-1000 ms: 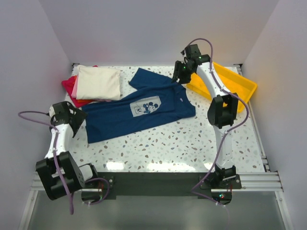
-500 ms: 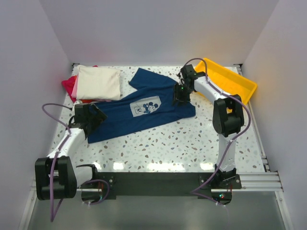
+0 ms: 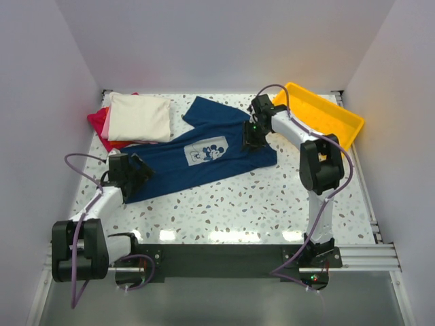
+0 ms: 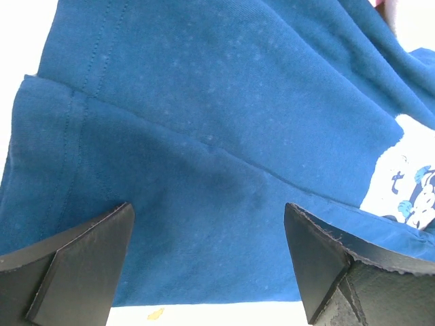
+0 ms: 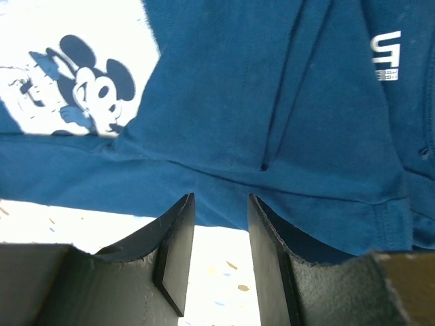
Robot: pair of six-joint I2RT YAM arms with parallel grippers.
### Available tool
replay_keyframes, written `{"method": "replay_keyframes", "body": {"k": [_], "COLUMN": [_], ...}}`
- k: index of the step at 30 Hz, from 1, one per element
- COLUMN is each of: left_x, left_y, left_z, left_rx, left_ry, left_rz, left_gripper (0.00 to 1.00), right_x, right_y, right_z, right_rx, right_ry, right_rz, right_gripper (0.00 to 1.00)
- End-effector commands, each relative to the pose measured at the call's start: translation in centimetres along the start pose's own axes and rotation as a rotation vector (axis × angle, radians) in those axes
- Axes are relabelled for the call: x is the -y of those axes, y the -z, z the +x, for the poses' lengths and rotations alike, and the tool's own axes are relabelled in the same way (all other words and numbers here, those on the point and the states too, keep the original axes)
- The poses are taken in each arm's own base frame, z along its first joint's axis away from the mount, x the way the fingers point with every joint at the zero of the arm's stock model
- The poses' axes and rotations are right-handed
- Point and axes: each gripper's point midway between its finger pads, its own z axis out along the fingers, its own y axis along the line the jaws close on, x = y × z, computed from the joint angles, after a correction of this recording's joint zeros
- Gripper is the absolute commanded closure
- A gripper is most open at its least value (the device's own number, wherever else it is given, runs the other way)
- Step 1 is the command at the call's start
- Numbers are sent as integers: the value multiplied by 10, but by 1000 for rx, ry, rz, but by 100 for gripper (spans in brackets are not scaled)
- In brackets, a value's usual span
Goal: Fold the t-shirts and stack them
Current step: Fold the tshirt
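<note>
So, the navy t-shirt [image 3: 204,157] is lying flat and print-up in the middle of the speckled table [image 3: 258,204], stretched roughly from 8 o'clock to 2 o'clock, with the pale cartoon print [image 3: 206,152] about dead centre. One sleeve pokes out towards 12.

The left gripper [image 3: 134,178] sits at the 8 o'clock end of the shirt, down low over the hem. In its wrist view the gripper [image 4: 209,210] has its jaws spread wide with nothing between them, just blue cloth and a stitched seam underneath.

The right gripper [image 3: 251,139] is at the shirt's 3 o'clock end, near the collar side. From its own camera the gripper [image 5: 221,198] has its fingers only a little apart, and through that narrow gap I can see bare table and the shirt's edge, so it's not pinching anything. A small white label print [image 5: 385,58] shows at 1 o'clock in that view.

The other shirts are stacked up at 10 o'clock: the cream shirt [image 3: 139,117] on top, the pink shirt [image 3: 107,121] and red shirt [image 3: 95,121] peeking out beneath. The yellow tray [image 3: 326,115] sits at 2 o'clock.
</note>
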Motion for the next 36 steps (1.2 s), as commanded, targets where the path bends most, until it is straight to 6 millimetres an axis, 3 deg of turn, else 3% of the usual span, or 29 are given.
{"method": "replay_keyframes", "body": {"k": [1,7,15,20,27,36], "left_x": [-18,-24,-25,-27,-31,-35], "left_y": [2,8,11,12,13,12], "left_z": [8,12,14,15,18,22], "left_rx": [-1,-2,3,-1,-1,-8], "left_ry": [2,3,6,4,0,2], "left_rz": [-64,-76,-75,-82,-86,-93], "left_gripper": [2,2,2,2,2,2], "right_x": [4,6,11,7,-5,-44], "right_y": [-7,-18,-33,-33,-22,-13], "right_z": [-3,-8,1,2,-4,-27], "right_rx": [26,17,-10,-10,3,49], "right_ry": [3,2,-20,-25,-17,21], "right_rz": [26,38,42,17,-12,-91], "right_gripper": [59,59,61,76,99,100]}}
